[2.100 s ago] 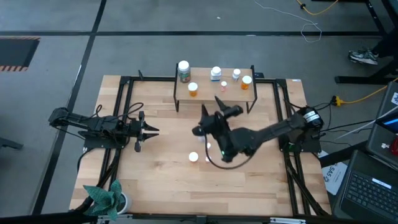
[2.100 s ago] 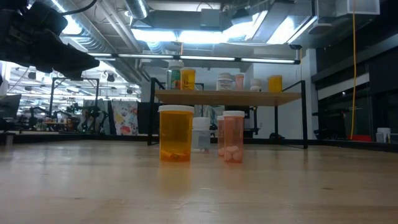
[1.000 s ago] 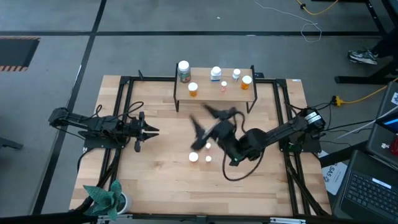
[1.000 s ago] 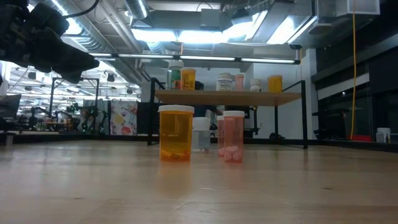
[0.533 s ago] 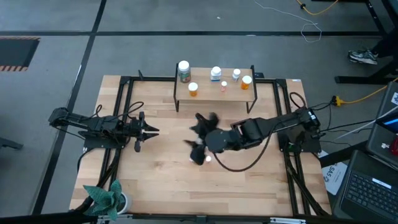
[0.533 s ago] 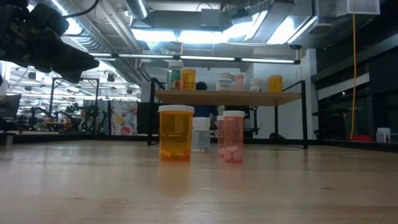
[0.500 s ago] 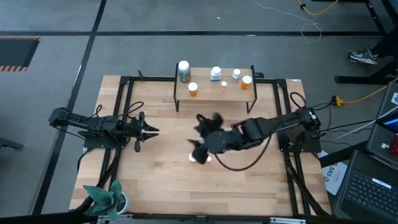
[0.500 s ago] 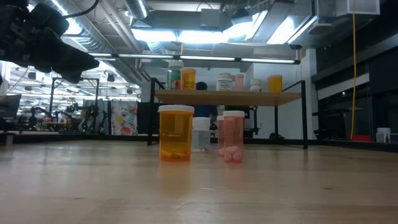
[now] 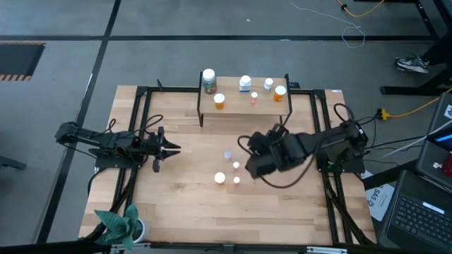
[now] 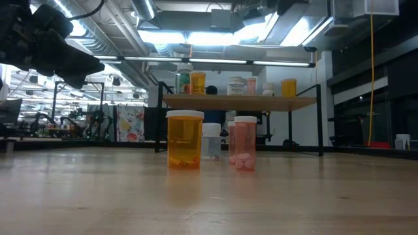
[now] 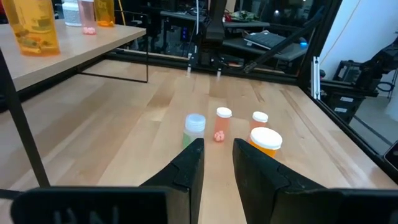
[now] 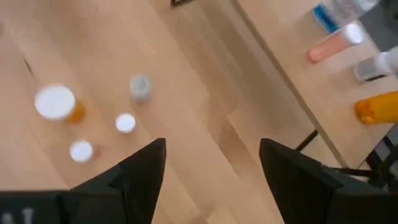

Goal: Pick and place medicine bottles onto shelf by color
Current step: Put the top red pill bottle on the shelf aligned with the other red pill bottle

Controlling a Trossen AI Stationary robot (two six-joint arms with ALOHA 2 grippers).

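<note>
My right gripper (image 9: 248, 168) hangs with its fingers apart and empty, right of four medicine bottles (image 9: 227, 168) that stand loose mid-table: an orange bottle (image 9: 219, 179), two pinkish ones (image 9: 236, 165) and a clear one (image 9: 227, 154). Bare wood lies open between them and the table's near edge. The shelf (image 9: 233, 106) stands at the far edge, carrying six more bottles, with free board between them. My left gripper (image 9: 173, 148) waits closed, well off to the left
</note>
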